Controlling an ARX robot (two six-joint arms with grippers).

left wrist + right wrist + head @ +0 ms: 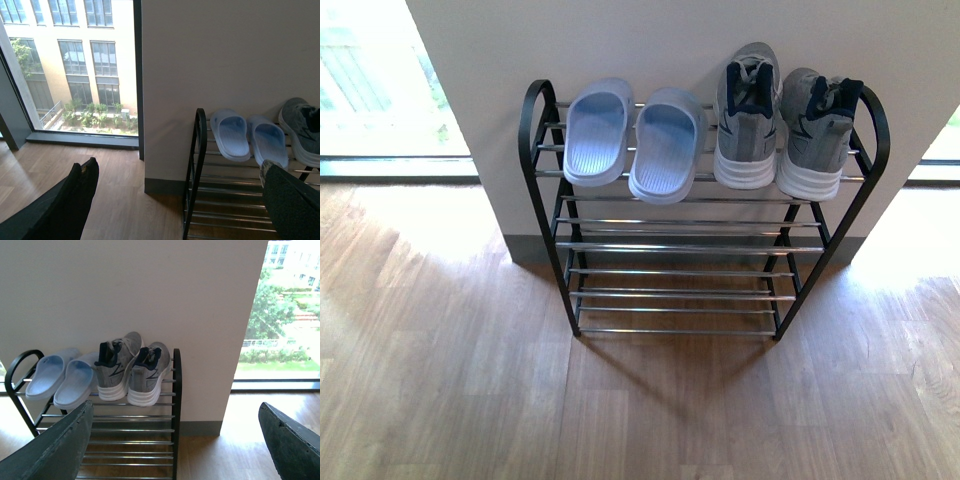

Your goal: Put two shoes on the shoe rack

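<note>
Wooden floor (450, 380); sneakers (782, 120) beside slides (632, 138) atop shoe rack (560, 215)

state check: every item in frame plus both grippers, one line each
grey sneakers: both on the rack's top tier, side by side, toes toward the wall.
pale blue slides: both on the top tier, beside the sneakers.
shoe rack: upright against the wall, lower tiers bare.
left gripper: open, holding nothing.
right gripper: open, holding nothing.
</note>
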